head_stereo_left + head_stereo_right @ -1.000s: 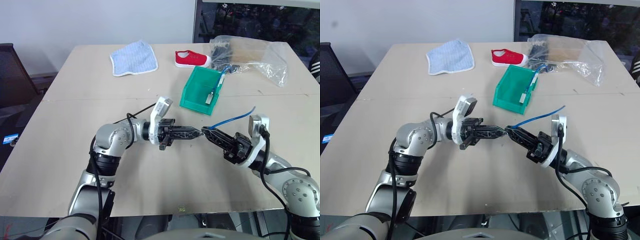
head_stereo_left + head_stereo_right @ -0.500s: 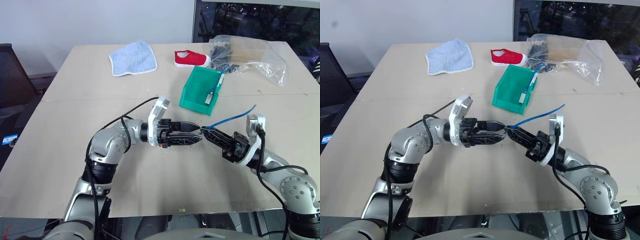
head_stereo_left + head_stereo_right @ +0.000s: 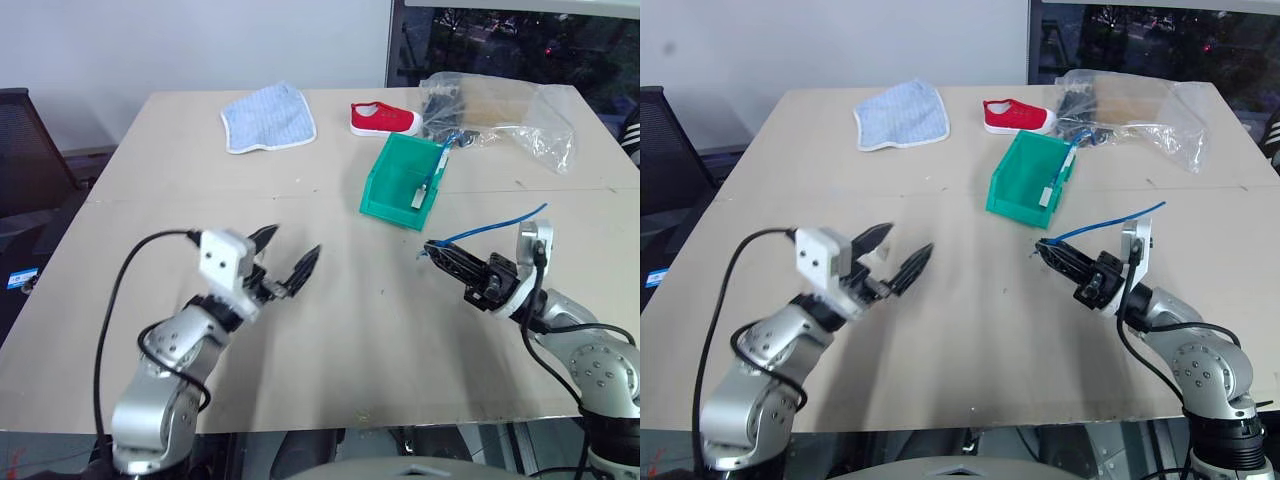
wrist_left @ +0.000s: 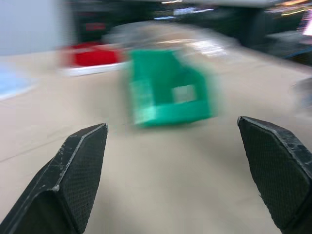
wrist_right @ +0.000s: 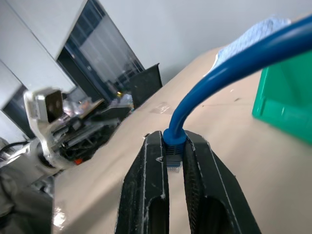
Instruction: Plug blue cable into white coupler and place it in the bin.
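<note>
Once the left gripper [image 3: 285,262] had swung aside from the right gripper [image 3: 432,250], its fingers stood spread and empty. Opposite, the right pinched the cable [image 3: 495,224] by its plug; no coupler could be made out. Beyond sat the bin [image 3: 385,190].

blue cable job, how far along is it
Done: the blue cable is picked up, pinched at its plug end in the shut right tool. In hand: that cable hangs above the table; the left tool is open, holding nothing. A white coupler on the plug can't be made out. Left: confirm the plug-in, then put the cable in the green bin, which already holds another blue cable.
</note>
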Motion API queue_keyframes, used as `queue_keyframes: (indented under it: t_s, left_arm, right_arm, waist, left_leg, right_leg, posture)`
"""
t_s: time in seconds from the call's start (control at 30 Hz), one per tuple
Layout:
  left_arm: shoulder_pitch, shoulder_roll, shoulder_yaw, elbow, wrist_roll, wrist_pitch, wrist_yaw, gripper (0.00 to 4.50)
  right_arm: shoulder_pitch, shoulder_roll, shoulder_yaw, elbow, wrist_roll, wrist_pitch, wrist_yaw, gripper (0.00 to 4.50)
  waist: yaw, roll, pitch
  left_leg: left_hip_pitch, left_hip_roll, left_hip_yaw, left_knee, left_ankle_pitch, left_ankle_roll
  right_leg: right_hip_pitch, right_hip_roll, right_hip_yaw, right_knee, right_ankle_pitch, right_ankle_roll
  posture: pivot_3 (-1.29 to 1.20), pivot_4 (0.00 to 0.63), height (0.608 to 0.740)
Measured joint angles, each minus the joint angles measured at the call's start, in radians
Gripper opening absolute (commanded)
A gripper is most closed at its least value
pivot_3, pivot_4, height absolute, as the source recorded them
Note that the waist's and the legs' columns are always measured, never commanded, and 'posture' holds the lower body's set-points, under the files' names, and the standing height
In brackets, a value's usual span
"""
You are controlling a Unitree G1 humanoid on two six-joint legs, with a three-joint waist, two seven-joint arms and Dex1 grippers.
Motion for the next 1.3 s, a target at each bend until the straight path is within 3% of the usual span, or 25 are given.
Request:
queue_keyframes:
  t_s: [0.23,0.57,0.67,0.9,1.07,1.17,1.3]
  left_arm:
    - [-0.021,-0.004,0.026,0.209,0.125,-0.087,0.111,4.37]
    - [-0.151,-0.031,-0.067,0.432,0.168,-0.148,0.127,4.37]
    - [-0.208,-0.044,-0.075,0.512,0.192,-0.186,0.153,3.53]
    - [-0.225,-0.046,-0.086,0.554,0.202,-0.238,0.154,0.55]
    - [-0.256,-0.026,-0.101,0.597,0.184,-0.260,0.084,0.56]
    - [-0.337,0.007,-0.187,0.659,0.141,-0.265,-0.108,0.56]
    - [-0.572,0.071,-0.420,0.798,0.100,-0.302,-0.580,0.56]
  right_arm:
    - [-0.023,-0.003,0.050,0.000,-0.070,-0.014,0.044,0.00]
    - [-0.027,-0.001,0.048,0.000,-0.086,-0.024,0.035,0.00]
    - [-0.025,0.000,0.047,-0.003,-0.087,-0.024,0.025,0.00]
    - [-0.023,0.001,0.047,-0.004,-0.087,-0.024,0.011,0.00]
    - [-0.023,0.001,0.048,-0.006,-0.090,-0.024,-0.001,0.00]
    - [-0.041,-0.007,0.050,-0.006,-0.105,-0.026,0.006,0.00]
    - [-0.160,-0.080,0.142,0.014,-0.238,-0.070,0.085,0.00]
  waist:
    - [0.022,-0.001,0.000]
    - [0.017,-0.001,-0.001]
    - [0.018,-0.001,-0.001]
    - [0.019,-0.001,-0.001]
    - [0.022,-0.001,-0.001]
    - [0.019,-0.001,-0.001]
    - [0.014,-0.001,-0.001]
  left_leg:
    - [-0.001,0.000,-0.001,0.002,0.000,0.000]
    - [-0.001,0.000,-0.001,0.000,0.000,0.000]
    - [-0.001,0.000,-0.001,0.000,0.000,0.000]
    - [-0.001,0.000,-0.001,0.000,0.000,0.000]
    - [-0.001,0.000,-0.002,0.001,0.000,0.000]
    - [-0.001,-0.001,-0.001,0.002,0.000,0.000]
    - [-0.002,-0.001,-0.001,0.002,0.002,-0.003]
  right_leg:
    - [0.000,0.004,-0.004,0.000,0.000,0.000]
    - [-0.001,0.003,-0.003,0.000,0.000,0.000]
    - [-0.001,0.003,-0.003,0.000,0.000,0.000]
    - [0.000,0.003,-0.004,0.000,0.000,0.000]
    - [0.000,0.004,-0.005,0.000,0.000,0.000]
    - [0.000,0.004,-0.004,0.000,0.000,0.000]
    - [0.000,0.005,-0.005,0.000,0.001,0.000]
  posture:
    - [0.00,0.150,0.740]
    - [0.00,0.150,0.740]
    - [0.00,0.150,0.740]
    - [0.00,0.150,0.740]
    - [0.00,0.150,0.740]
    - [0.00,0.150,0.740]
    - [0.00,0.150,0.740]
